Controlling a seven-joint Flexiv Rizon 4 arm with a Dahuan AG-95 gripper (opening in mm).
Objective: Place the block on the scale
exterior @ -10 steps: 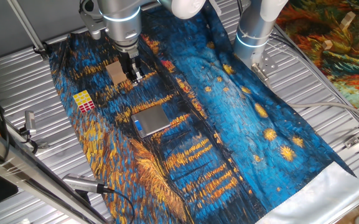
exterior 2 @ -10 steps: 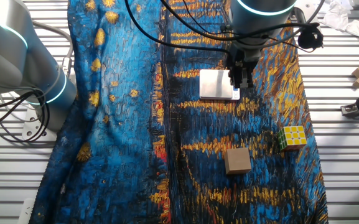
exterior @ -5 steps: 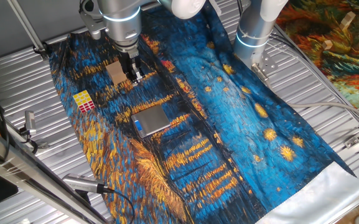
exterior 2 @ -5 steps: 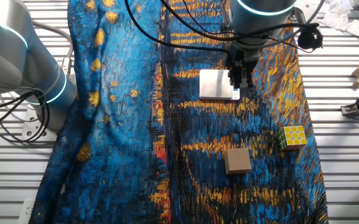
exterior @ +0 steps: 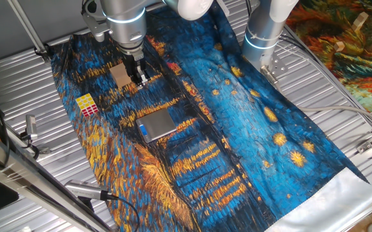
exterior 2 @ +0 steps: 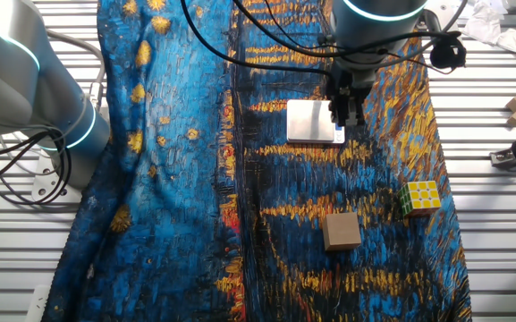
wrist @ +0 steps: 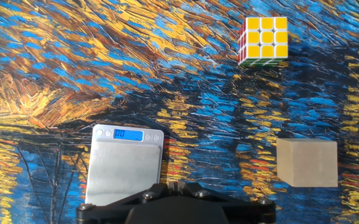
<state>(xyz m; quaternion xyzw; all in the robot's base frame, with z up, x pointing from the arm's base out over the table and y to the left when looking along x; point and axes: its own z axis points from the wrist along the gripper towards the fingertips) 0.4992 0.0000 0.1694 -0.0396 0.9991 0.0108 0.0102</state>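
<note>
Block apart from scale, untouched

Block sits yellow face up on the painted cloth covering the table, well apart from the scale. A tan wooden block lies beside the scale. Fingers hover over the scale's edge, holding nothing; they are closed.

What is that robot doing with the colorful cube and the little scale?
The robot's gripper hangs above the painted cloth, holding nothing. The puzzle cube it has to move sits on the cloth, untouched. The scale lies flat with nothing on its plate. A plain wooden block rests nearby. So the cube is not picked up yet. The fingers are closed.
</note>
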